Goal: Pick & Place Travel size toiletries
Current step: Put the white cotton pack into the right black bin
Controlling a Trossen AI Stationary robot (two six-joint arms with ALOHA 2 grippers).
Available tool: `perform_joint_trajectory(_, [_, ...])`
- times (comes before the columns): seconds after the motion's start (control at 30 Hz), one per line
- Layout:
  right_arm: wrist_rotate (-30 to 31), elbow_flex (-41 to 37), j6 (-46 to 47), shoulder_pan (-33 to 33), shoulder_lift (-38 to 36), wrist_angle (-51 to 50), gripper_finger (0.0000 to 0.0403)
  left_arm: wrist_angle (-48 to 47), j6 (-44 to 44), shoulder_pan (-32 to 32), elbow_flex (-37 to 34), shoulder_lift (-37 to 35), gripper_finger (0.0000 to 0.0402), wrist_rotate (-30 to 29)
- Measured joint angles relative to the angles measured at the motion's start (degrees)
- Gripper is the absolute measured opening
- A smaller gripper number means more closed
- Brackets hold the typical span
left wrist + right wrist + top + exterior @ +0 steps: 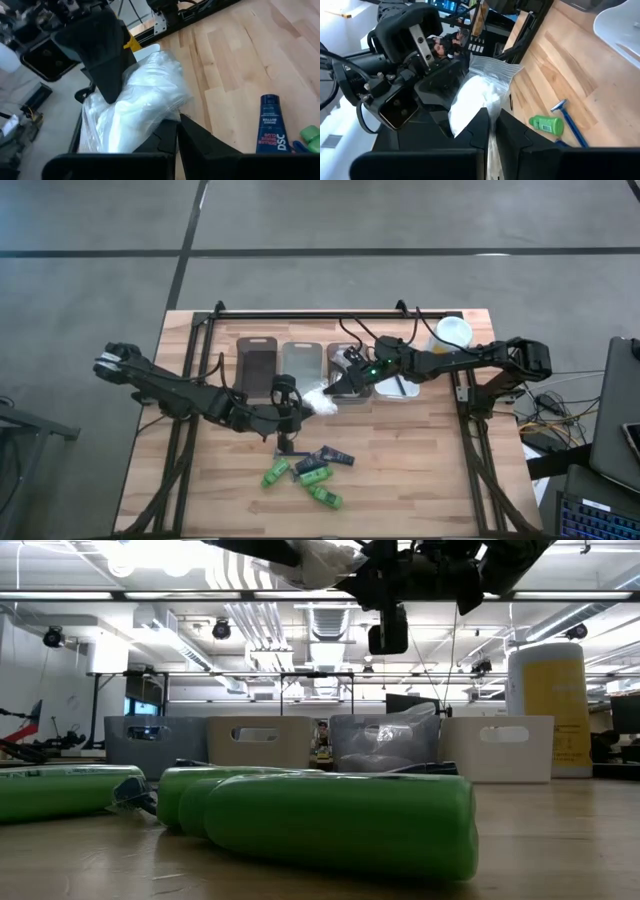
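Mid-transfer, with most toiletries not yet moved.

Held above the desk (420,480) near the trays: a white crinkly packet (322,400), pinched from both sides. Left end effector (176,131) pressed together on one edge of the packet; right end effector (492,122) likewise pinching it from the other side, so looks like a handover or a joint carry toward the row of trays (300,365). Lying loose near the front of the desk: green bottles (310,476), two dark blue tubes (333,456) and a blue razor (570,125). Judged early in the job; contents of the trays hard to tell.
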Motion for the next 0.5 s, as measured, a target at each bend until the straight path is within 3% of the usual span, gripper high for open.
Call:
perform_joint_trajectory(0.2, [2.63,0.0,-1.88,-0.11,-0.04,0.01,0.0014,-3.98,-13.34,-0.54,0.0,-0.62,0.0062,0.18])
perform_joint_trajectory(0.5, [10.44,0.02,-9.46,-2.07,-1.66,-5.28,0.0013,-21.0,-36.58,-0.68,0.0,-0.98,0.0172,2.07])
